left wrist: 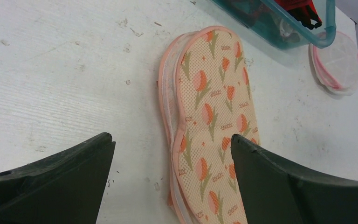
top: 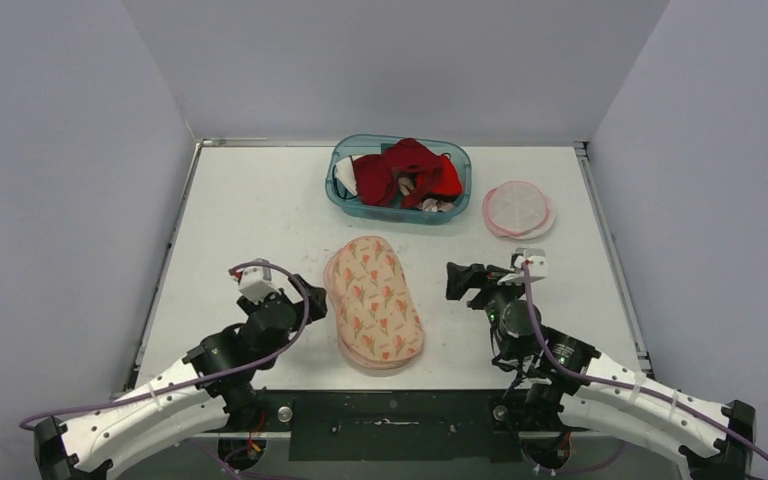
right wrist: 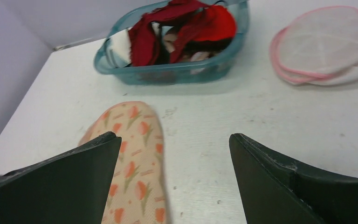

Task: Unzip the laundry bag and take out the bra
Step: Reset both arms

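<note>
The laundry bag (top: 373, 300) is a flat peach oval printed with orange tulips, lying mid-table between my two arms. In the left wrist view the laundry bag (left wrist: 214, 116) shows white mesh layers along its left rim; I cannot make out a zipper pull. My left gripper (top: 303, 296) stands open just left of the bag, and its jaws (left wrist: 170, 137) hold nothing. Just right of the bag my right gripper (top: 458, 282) is open and empty too, and the bag (right wrist: 133, 158) lies beside its left finger. A red bra (top: 407, 170) lies in the teal tub (top: 344, 195).
The teal tub (right wrist: 121, 70) with other laundry stands at the back centre. A round white mesh bag with a pink rim (top: 518, 208) lies to its right, also seen from the right wrist (right wrist: 328, 44). Grey walls close three sides of the table.
</note>
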Controlling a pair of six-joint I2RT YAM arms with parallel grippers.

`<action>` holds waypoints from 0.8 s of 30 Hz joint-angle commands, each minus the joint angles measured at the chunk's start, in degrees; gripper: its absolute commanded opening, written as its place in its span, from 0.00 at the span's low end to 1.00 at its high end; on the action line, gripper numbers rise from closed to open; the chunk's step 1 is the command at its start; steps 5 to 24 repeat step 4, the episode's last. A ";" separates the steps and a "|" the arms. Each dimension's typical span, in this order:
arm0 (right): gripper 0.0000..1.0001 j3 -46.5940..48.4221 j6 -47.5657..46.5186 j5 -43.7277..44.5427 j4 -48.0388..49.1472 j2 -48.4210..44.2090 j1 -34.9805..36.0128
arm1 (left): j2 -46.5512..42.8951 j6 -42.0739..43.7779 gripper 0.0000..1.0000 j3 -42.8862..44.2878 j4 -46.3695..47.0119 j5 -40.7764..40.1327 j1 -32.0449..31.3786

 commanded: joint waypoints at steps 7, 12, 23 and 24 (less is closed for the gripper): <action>0.90 0.27 7.11 17.35 -9.92 -0.83 -0.53 | 2.72 1.96 0.96 3.97 3.00 -2.72 0.08; 0.90 0.27 7.11 17.35 -9.92 -0.83 -0.53 | 2.72 1.96 0.96 3.97 3.00 -2.72 0.08; 0.90 0.27 7.11 17.35 -9.92 -0.83 -0.53 | 2.72 1.96 0.96 3.97 3.00 -2.72 0.08; 0.90 0.27 7.11 17.35 -9.92 -0.83 -0.53 | 2.72 1.96 0.96 3.97 3.00 -2.72 0.08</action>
